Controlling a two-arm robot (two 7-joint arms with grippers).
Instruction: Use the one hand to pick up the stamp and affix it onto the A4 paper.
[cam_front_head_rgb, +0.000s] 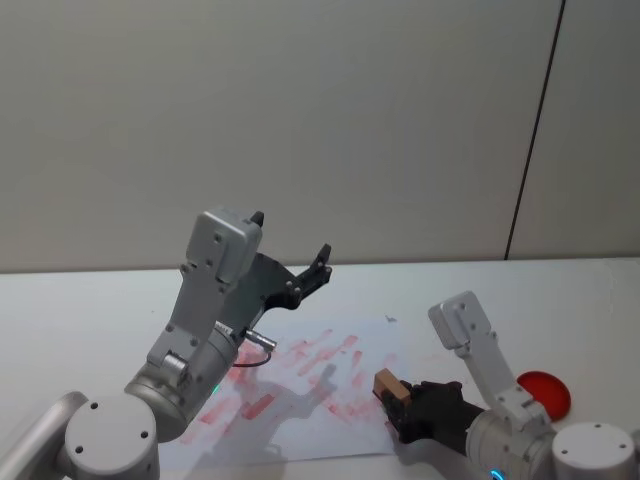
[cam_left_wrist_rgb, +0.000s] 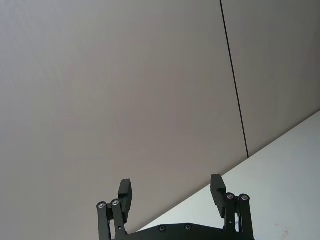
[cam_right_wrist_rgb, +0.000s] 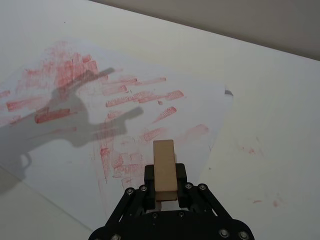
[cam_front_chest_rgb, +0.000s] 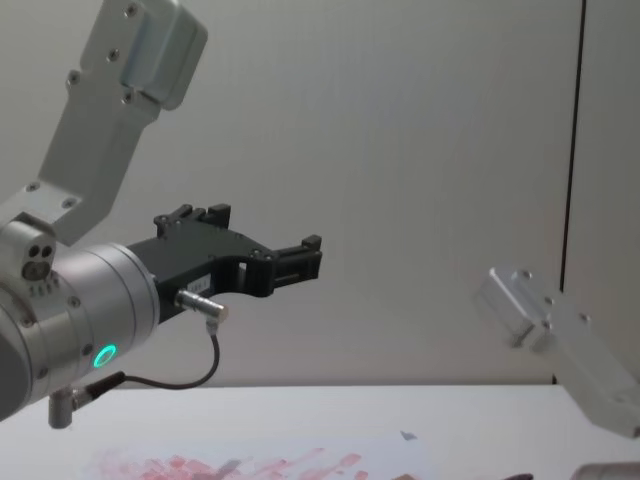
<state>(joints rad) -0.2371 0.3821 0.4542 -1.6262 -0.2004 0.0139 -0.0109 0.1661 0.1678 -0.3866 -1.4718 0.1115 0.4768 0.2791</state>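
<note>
Right wrist view showed the stamp (cam_right_wrist_rgb: 164, 170) clamped at its rear part between the jaws of the right gripper (cam_right_wrist_rgb: 165, 181), with less than half of the block jutting forward over the A4 paper (cam_right_wrist_rgb: 200, 107), close to the sheet's right edge. Held this way, it could, I judged, tip or slip when pressed and smear the print, or land partly on the bare bench (cam_right_wrist_rgb: 270, 100) beyond that edge; the loose sheet could also slide. The left gripper (cam_left_wrist_rgb: 171, 186) hung parked high over the bench's left side, fingers spread wide.

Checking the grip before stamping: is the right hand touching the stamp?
Touching. The right wrist view shows the stamp held between the fingers of the right hand, both pressed against its sides.
</note>
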